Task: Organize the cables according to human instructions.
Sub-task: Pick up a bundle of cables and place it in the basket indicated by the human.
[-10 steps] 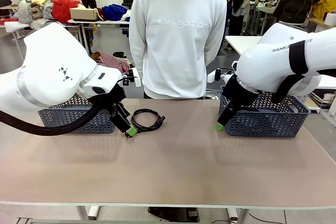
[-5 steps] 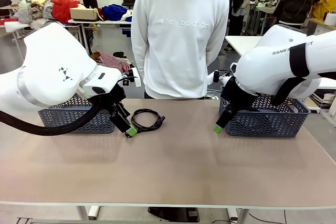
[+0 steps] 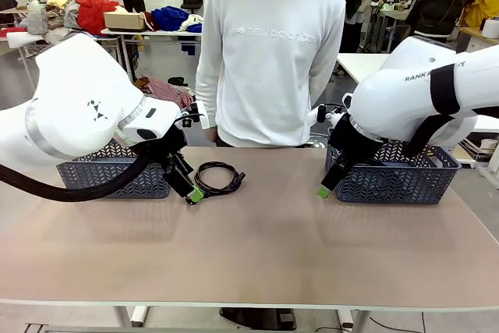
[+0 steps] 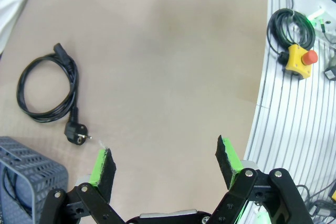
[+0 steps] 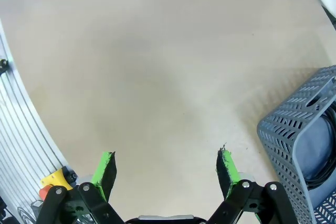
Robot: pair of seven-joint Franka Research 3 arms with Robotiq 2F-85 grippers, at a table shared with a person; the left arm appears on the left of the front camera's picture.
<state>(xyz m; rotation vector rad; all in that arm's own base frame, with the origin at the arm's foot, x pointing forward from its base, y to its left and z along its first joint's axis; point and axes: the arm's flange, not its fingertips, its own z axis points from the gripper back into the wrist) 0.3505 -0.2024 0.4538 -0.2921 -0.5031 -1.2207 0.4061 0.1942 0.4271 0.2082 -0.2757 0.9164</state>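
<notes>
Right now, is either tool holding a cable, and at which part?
Nothing is held. The left tool and the right tool are both open and empty; the coiled cable lies free on the table.

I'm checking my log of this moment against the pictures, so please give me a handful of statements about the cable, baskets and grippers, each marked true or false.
1. A coiled black cable lies on the table beside the left gripper. True.
2. The left gripper is shut on that cable. False: in the left wrist view its fingers stand apart over bare table, and the cable lies off to the side.
3. The right gripper is open and holds nothing. True.
4. A grey basket stands on each side of the table, the left basket and the right basket. True.
5. The person is handing a cable to the robot. False: the person stands at the far edge, holding out nothing.
</notes>
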